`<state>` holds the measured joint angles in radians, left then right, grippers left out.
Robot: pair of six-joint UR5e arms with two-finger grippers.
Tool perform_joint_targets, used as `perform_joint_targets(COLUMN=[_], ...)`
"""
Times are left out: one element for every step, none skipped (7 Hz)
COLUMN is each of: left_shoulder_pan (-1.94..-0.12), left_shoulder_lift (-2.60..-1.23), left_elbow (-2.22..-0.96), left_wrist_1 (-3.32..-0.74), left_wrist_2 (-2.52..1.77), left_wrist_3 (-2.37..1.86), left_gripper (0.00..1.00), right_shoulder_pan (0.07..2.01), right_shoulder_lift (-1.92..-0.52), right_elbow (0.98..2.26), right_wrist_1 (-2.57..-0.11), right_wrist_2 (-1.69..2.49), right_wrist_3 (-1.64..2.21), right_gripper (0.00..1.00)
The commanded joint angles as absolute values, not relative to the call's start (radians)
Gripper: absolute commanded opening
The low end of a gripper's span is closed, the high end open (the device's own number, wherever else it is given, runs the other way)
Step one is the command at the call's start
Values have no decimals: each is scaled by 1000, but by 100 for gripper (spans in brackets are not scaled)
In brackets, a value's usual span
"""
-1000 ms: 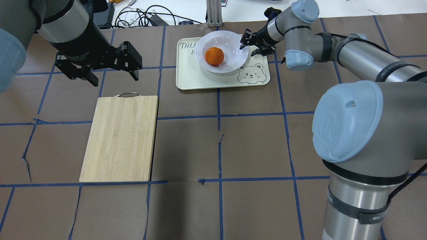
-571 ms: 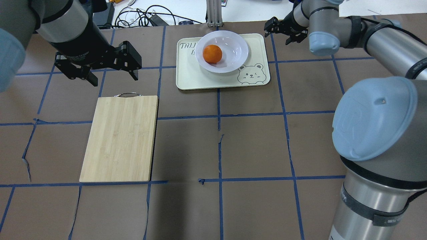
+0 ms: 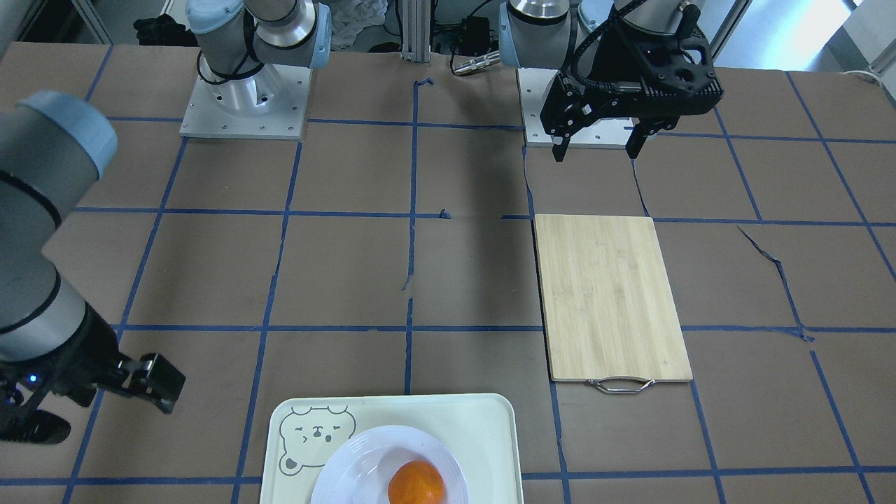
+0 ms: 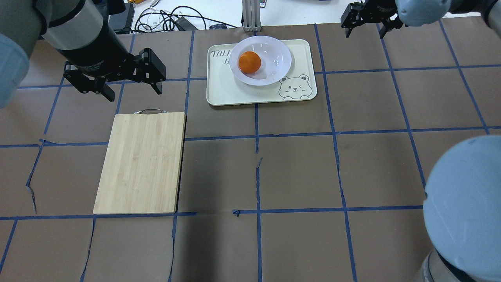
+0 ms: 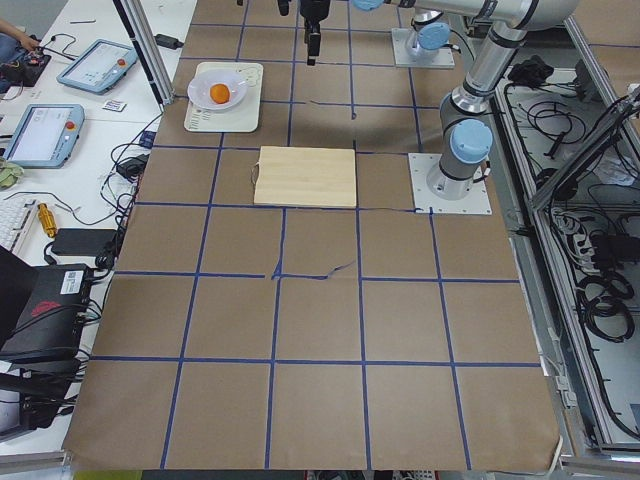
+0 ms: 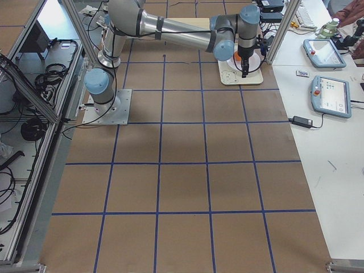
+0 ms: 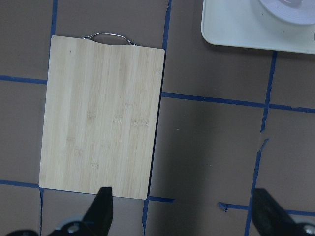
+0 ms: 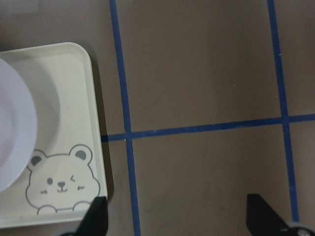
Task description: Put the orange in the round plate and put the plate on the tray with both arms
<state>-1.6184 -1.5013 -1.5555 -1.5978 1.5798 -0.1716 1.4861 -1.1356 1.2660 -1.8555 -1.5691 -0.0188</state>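
The orange is seen as a small round fruit of bright colour with a dull, dimpled skin. It is placed in the sunken centre of the round plate, a little toward the left of that centre in the overhead view. The plate is glossy white with a wide rim and is set on the far part of the tray. The tray is pale cream with rounded corners, and a grey bear face is printed in one corner, just beside the plate. The left pincer is held above the counter, near the metal handle of the cutting board. Its jaws are spread wide and nothing is gripped. The right pincer is found by the far edge of the counter, well apart from the plate, and it is also spread wide and empty. In the front-facing view the plate and the orange are cut by the lower edge, while in the overhead view they are shown whole. In the left wrist view the whole board is shown, but only a corner of the tray and a piece of the plate's rim. In the right wrist view the bear face is shown large. In the exterior right view the plate is partly covered by the right arm.
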Motion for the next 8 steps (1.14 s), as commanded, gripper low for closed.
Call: perform_joint_targets(left_shoulder_pan=[-1618,-1618,-1618,-1618,-1618,-1618,-1618,-1618], left_shoulder_lift=[-1500,-1500,-1500,-1500,-1500,-1500,-1500,-1500], left_elbow=[-1555,-1555,-1555,-1555,-1555,-1555,-1555,-1555], left_wrist_1=[-1598,-1598,-1598,-1598,-1598,-1598,-1598,-1598], left_wrist_2=[1580,1580,1580,1580,1578,1578,1578,1578], left_wrist_3=[-172,-172,-172,-172,-172,-172,-170,-170], left_gripper=[100,100,100,100,100,100,100,100], right_shoulder_pan=[1531,1534,1552,1572,1572,1572,1572,1575], right_shoulder_lift=[-1328,-1380,-1399,-1399,-1399,-1408,-1413,-1417], right_elbow=[1281,1284,1281,1292,1305,1311,1305,1302], right_wrist_1=[-1606,-1576,-1588,-1580,-1571,-1569,-1581,-1588], right_wrist_2=[-1615,-1614,-1602,-1601,-1609,-1608,-1600,-1603], right_wrist_3=[-26,-26,-26,-26,-22,-18,-17,-15], right_gripper=[100,100,100,100,100,100,100,100])
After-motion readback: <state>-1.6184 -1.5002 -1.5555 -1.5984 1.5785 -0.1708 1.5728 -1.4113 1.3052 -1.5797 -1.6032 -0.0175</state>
